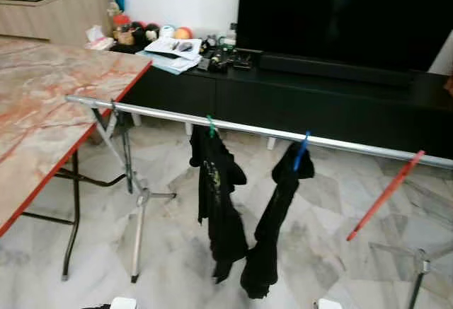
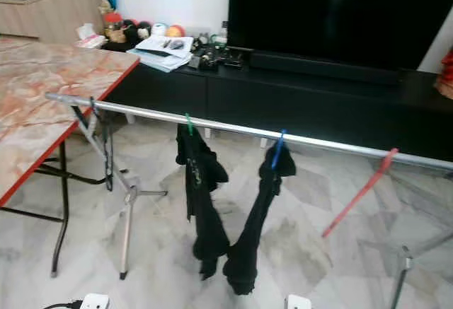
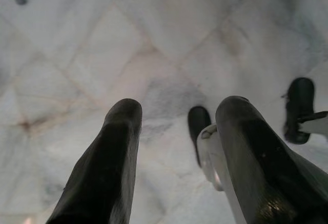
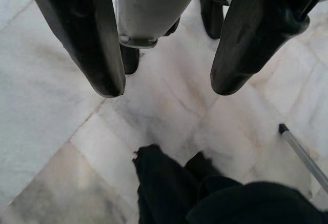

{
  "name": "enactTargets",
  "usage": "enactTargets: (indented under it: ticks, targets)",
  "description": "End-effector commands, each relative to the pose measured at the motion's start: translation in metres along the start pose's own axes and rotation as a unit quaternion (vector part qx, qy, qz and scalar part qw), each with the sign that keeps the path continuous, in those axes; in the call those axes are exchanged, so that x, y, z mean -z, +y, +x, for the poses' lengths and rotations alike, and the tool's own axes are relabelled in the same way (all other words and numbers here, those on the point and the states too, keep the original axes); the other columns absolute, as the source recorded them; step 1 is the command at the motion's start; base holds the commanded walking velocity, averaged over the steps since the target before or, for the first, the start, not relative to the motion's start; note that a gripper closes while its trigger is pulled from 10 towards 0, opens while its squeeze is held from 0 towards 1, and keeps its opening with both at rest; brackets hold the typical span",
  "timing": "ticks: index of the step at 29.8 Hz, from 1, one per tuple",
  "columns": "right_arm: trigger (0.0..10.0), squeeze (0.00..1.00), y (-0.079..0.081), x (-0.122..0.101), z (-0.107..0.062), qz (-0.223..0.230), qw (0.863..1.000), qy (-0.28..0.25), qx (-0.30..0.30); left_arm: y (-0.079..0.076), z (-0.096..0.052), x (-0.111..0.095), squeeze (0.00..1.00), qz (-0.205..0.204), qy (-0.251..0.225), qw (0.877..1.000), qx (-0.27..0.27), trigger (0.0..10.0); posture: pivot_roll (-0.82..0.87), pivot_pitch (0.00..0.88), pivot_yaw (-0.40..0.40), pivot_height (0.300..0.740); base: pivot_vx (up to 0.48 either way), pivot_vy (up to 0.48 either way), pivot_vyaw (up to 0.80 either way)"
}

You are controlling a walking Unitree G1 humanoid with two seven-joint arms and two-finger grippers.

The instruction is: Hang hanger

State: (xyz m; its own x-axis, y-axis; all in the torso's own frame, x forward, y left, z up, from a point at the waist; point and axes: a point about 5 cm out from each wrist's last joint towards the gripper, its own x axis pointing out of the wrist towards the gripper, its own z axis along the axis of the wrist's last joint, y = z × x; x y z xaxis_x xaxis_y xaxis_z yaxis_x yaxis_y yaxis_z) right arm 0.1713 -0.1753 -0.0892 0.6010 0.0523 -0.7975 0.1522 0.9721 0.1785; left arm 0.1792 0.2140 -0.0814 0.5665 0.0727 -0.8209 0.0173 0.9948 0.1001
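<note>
No readable text anywhere; papers (image 1: 173, 47) on the TV console (image 1: 297, 93) are too blurred (print illegible).

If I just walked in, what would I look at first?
Probably the long silver rail across the room, with two black garments dangling from a green hanger and a blue hanger, and a red hanger hanging bare near its right end. Behind it stands a big dark TV.
</note>
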Motion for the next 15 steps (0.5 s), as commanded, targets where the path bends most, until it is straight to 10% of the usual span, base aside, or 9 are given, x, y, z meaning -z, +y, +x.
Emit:
enactTargets:
  ticks: [1, 15]
  targets:
    - [10.0, 0.0, -0.0054, 0.0031, -0.0017, 0.0, 1.0, 0.004, 0.009, -0.0021, 0.0003, 0.0001, 0.0, 0.0, 0.002, 1.0, 0.001, 10.0, 0.04, 0.035, 0.008, 0.74, 0.0, 0.0, 0.0]
    - [10.0, 0.0, -0.005, 0.0027, -0.0015, -0.001, 1.0, 0.003, 0.01, -0.0049, 0.0008, 0.0011, 0.0, -0.006, 0.011, 1.0, 0.0, 10.0, 0.04, 0.031, 0.01, 0.74, 0.0, 0.342, 0.0]
